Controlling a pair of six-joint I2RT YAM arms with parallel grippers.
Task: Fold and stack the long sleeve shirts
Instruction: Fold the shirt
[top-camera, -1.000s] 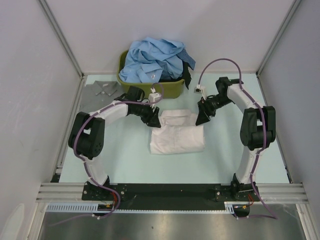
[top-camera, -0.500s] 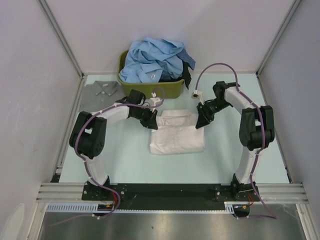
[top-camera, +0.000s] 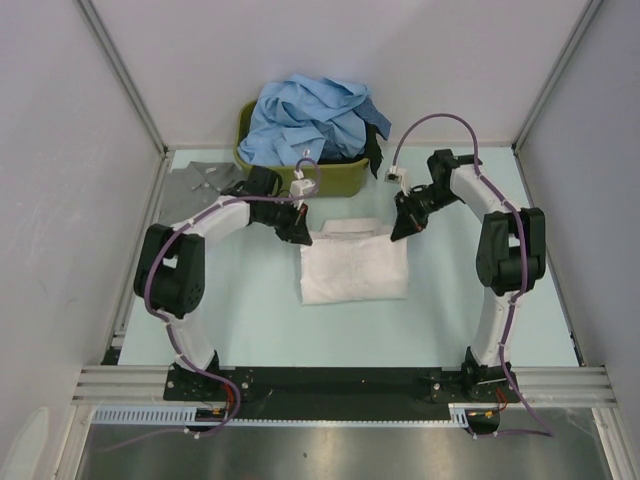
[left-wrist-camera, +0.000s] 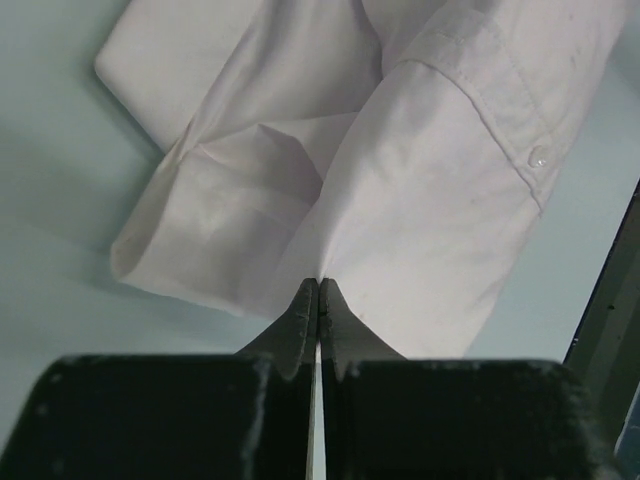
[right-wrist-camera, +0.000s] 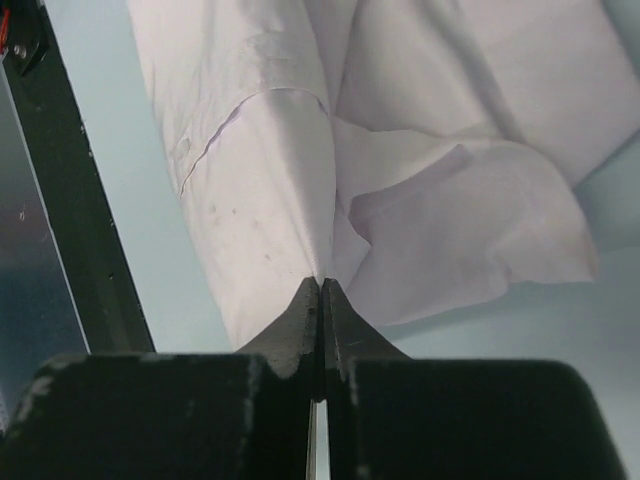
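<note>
A white long sleeve shirt (top-camera: 355, 268) lies folded in the middle of the table. My left gripper (top-camera: 300, 238) is shut on its far left corner, and the cloth (left-wrist-camera: 400, 200) pulls up into a peak between the pinched jaws (left-wrist-camera: 319, 282). My right gripper (top-camera: 396, 236) is shut on the far right corner, where white cloth (right-wrist-camera: 270, 190) likewise tents up at the fingertips (right-wrist-camera: 321, 281). Several light blue shirts (top-camera: 305, 120) are heaped in the tub, a dark one (top-camera: 375, 150) hangs at its right side, and a grey one (top-camera: 200, 185) lies at the far left.
The olive-green plastic tub (top-camera: 335, 180) stands at the back of the table, just beyond both grippers. Grey walls with metal posts close in the left, right and back. A black rail (top-camera: 330, 385) carries the arm bases at the near edge.
Both grippers closed from open onto the shirt's far corners and drew back toward the tub. The shirt's far edge has lifted and straightened.
</note>
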